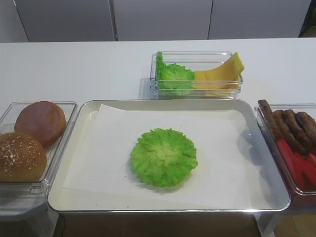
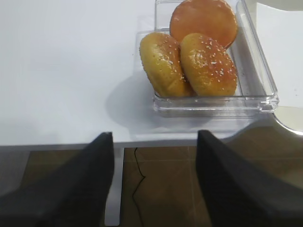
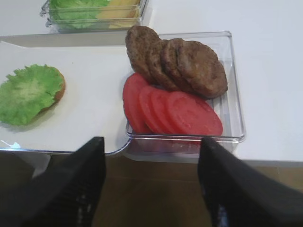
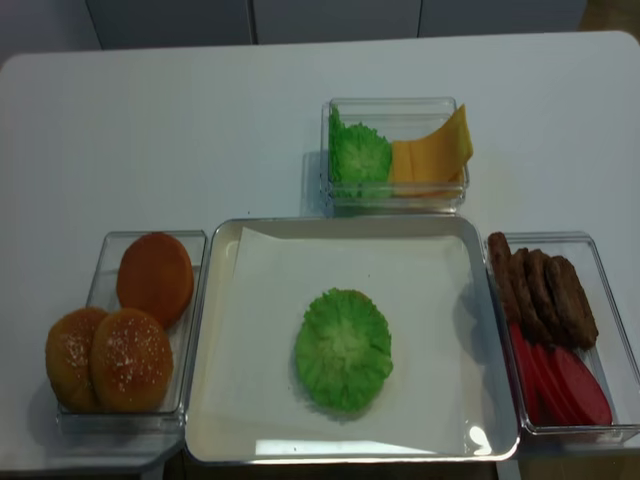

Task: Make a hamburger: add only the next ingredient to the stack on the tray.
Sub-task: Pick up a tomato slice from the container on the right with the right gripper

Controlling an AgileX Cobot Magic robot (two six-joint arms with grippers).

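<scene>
A silver tray (image 4: 205, 330) with a white paper sheet (image 4: 420, 300) filled the lower middle of the overhead view, and the round ruffled lettuce piece (image 4: 343, 349) lay on the paper near its centre; the right wrist view showed a bun edge under it.

The tomato slices (image 3: 170, 111) sat overlapped in the near half of a clear container (image 3: 236, 118) at the lower right of the overhead view, just beside the tray's right rim. Brown patties (image 3: 177, 61) leaned in a row behind them in the same container, touching the rearmost slice.

The right gripper (image 3: 151, 182) hung below the table edge at the bottom of its wrist view, jaws spread wide and holding nothing, the container's front wall between it and the slices.

The left gripper (image 2: 154, 182) likewise stood wide apart and empty, below a clear box (image 2: 258, 75) of three buns (image 2: 208, 64).

At upper centre, another container (image 4: 395, 105) held a lettuce clump (image 4: 360, 155) and cheese slices (image 4: 432, 155).
</scene>
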